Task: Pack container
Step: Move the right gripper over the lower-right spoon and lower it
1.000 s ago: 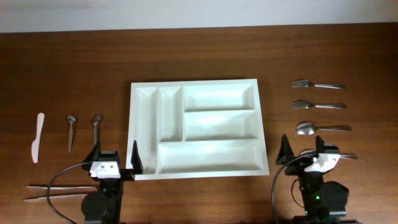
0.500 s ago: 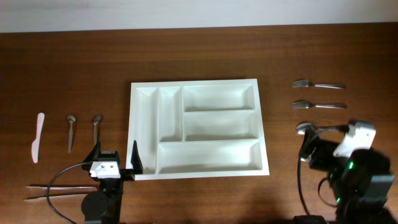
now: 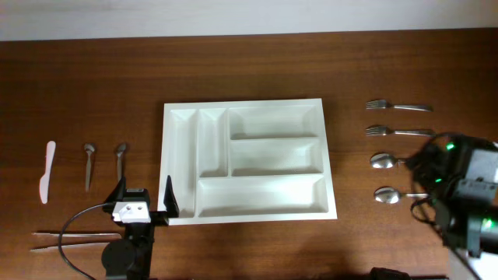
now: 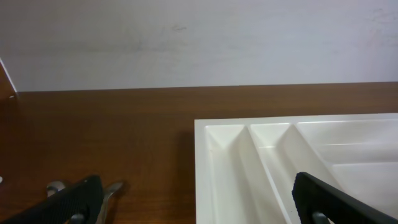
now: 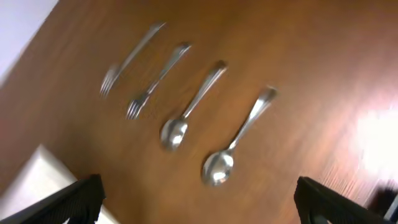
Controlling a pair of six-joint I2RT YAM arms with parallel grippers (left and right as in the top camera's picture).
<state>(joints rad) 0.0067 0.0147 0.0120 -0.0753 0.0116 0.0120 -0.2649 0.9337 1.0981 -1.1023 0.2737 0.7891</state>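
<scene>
Plastic of the white container [image 3: 243, 103], set in the middle of the surface [image 3: 93, 78], is judged light, stiff and slippery, so a hold at its thin rim is advised, while left fingers [image 3: 169, 201] and right fingers [image 5: 68, 202] are seen wide open, empty.

We read this as a robotics lab or test bench set with kitchen goods, not a working kitchen. A dark wooden table [image 3: 249, 70] runs up to a plain pale wall [image 4: 186, 43] beyond the container [image 3: 241, 103]. Cutlery lies in tidy, spaced rows: forks [image 3: 398, 106] and spoons [image 3: 383, 161] to the container's right, small spoons [image 3: 89, 163] and a white knife [image 3: 47, 171] to its left. Near the container's front left corner the left arm [image 3: 124, 253] sits mounted, a black cable [image 3: 74, 222] looping from it; the right arm [image 3: 467, 187] stands to the container's right.
</scene>
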